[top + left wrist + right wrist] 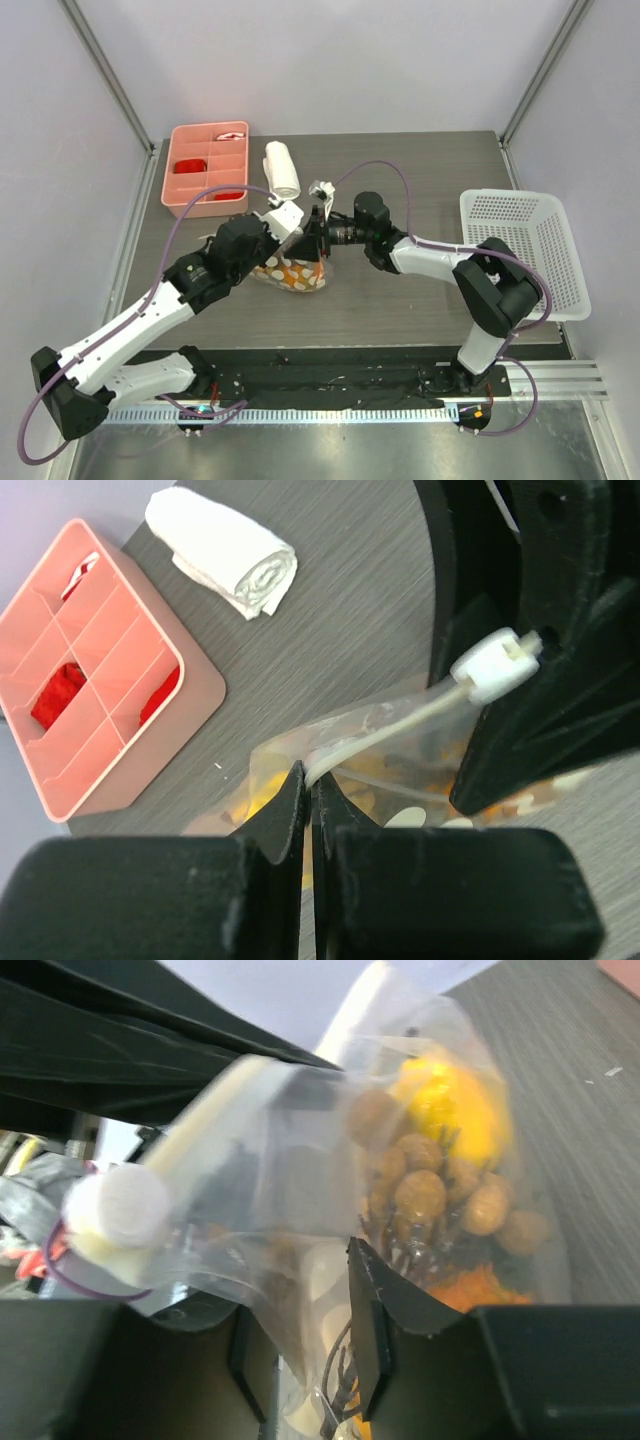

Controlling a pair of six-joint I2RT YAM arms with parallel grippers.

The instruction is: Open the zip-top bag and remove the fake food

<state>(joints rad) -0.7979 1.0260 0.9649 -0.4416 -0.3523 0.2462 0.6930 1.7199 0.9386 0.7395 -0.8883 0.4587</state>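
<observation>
Anchoring the zip-top bag (300, 1175) by its zip strip (385, 730), the left pincer (308, 780) clamps shut so the right pincer (300, 1280), jaws parted astride it, can likely pull.

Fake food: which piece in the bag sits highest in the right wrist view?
The yellow fruit. The brown balls cluster just below it, and the orange piece lies lowest in the bag.
</observation>
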